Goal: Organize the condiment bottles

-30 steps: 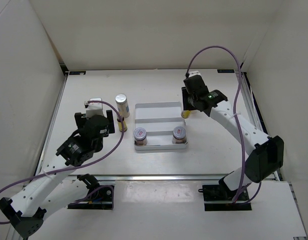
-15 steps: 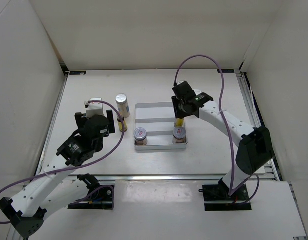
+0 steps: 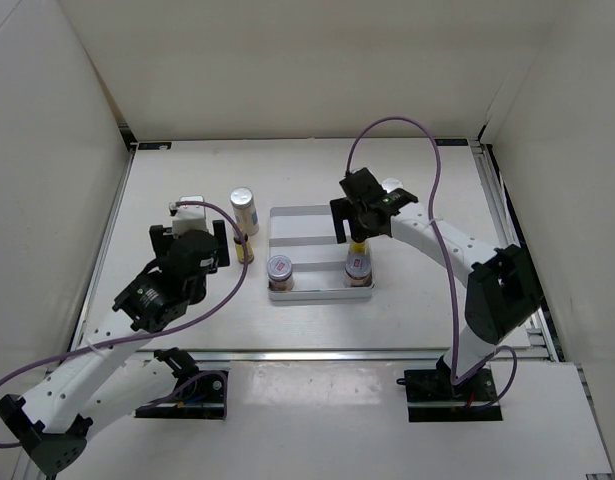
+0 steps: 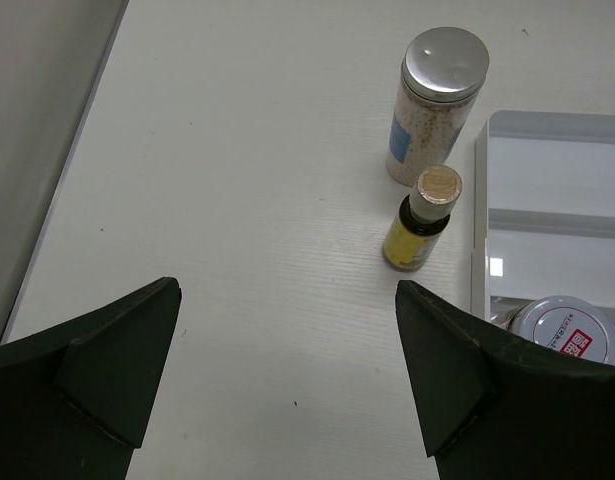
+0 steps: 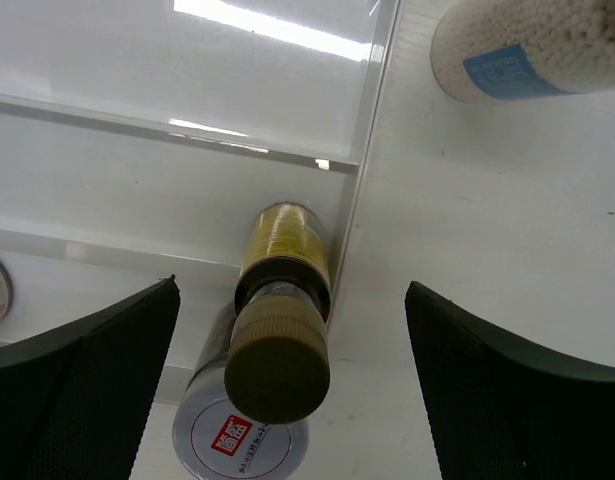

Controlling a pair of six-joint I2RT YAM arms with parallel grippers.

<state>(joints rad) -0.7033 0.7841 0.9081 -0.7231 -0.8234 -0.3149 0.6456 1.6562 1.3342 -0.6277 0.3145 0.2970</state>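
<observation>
- The right pincer [image 3: 361,212] hovered over the white ribbed tray [image 5: 137,90], fingers spread wide and gripping nothing.
- Between those fingers, touched by neither, the right yellow bottle [image 5: 280,250] stood upright in the tray, tight against its right rim.
- Just near of it sat the right jar [image 5: 242,440] in the tray's near right corner. The left jar [image 4: 565,330] sat in the near left corner.
- The right shaker [image 5: 517,45] stood on the surface [image 4: 237,150], just beyond the tray's far right corner.
- The left pincer [image 4: 287,300] was high over the surface, spread and holding nothing.
- Ahead of it, just left of the tray, the left shaker [image 4: 434,110] and left yellow bottle [image 4: 419,225] stood close together, the bottle on the near side.
</observation>
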